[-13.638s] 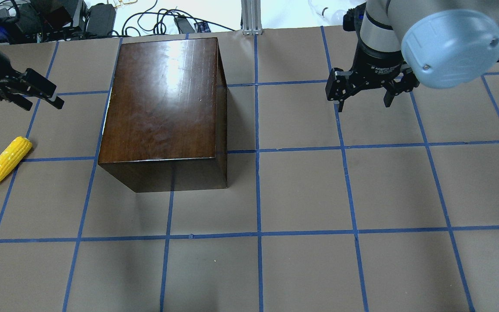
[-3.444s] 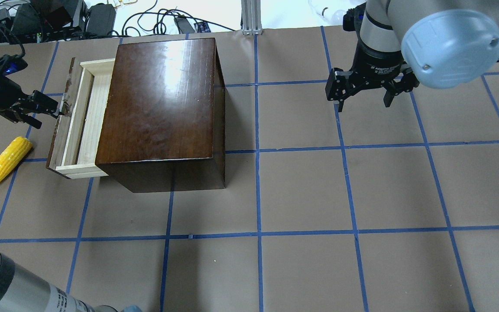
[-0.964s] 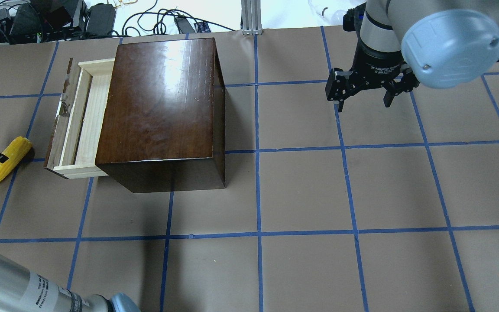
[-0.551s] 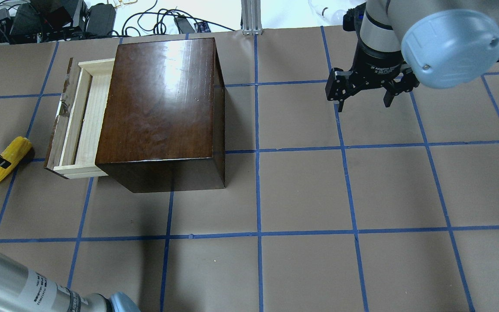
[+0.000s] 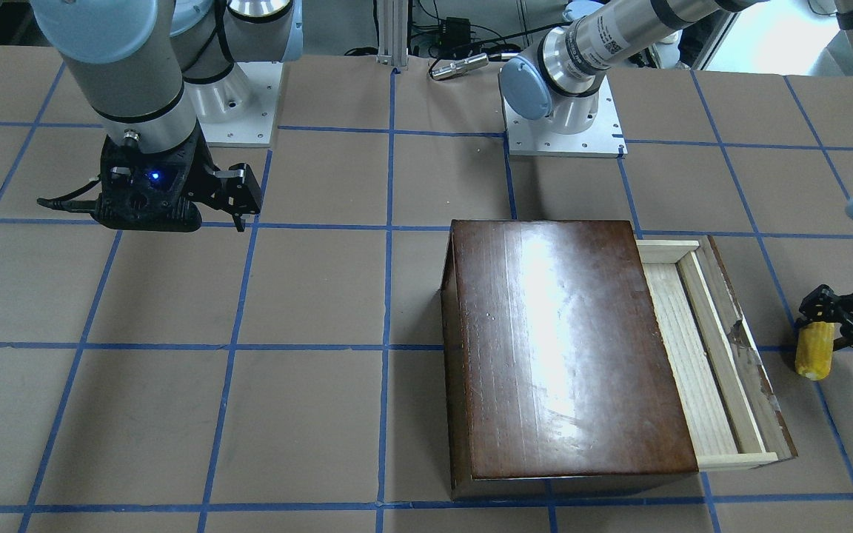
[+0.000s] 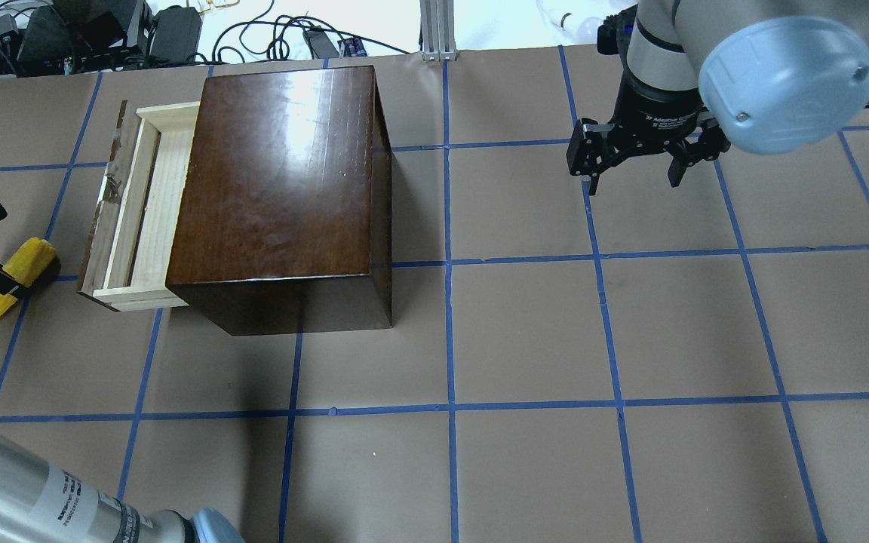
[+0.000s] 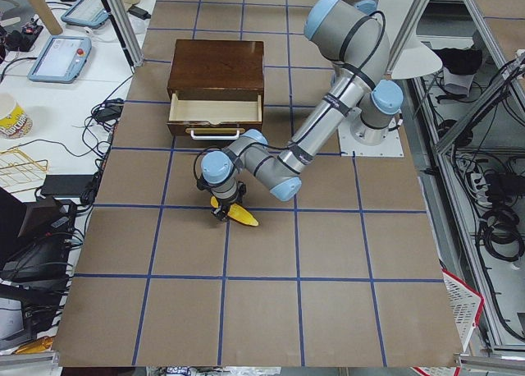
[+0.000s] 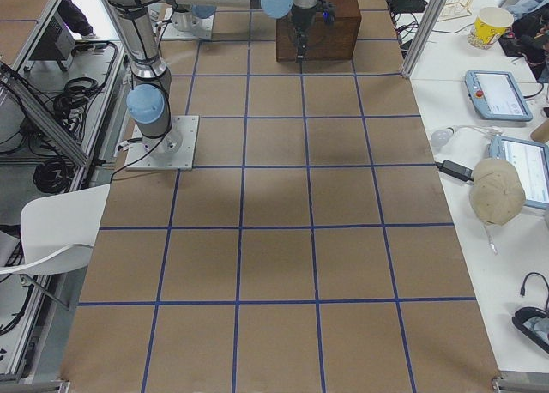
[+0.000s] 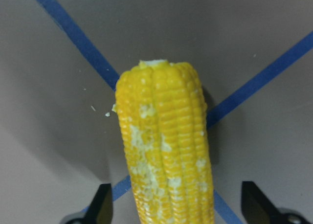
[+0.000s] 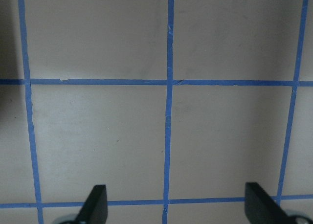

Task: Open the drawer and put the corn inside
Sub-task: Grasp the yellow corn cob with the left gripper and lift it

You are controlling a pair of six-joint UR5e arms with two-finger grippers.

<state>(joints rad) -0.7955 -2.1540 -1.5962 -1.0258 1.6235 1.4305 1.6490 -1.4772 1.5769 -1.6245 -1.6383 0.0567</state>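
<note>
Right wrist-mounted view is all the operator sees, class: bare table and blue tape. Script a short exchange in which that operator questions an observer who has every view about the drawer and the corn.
Operator: Is the drawer open?
Observer: Yes, the drawer is pulled partway out of the box.
Operator: Where is the corn?
Observer: The corn lies on the table outside the drawer, with the open fingers of the left gripper either side of it.
</note>
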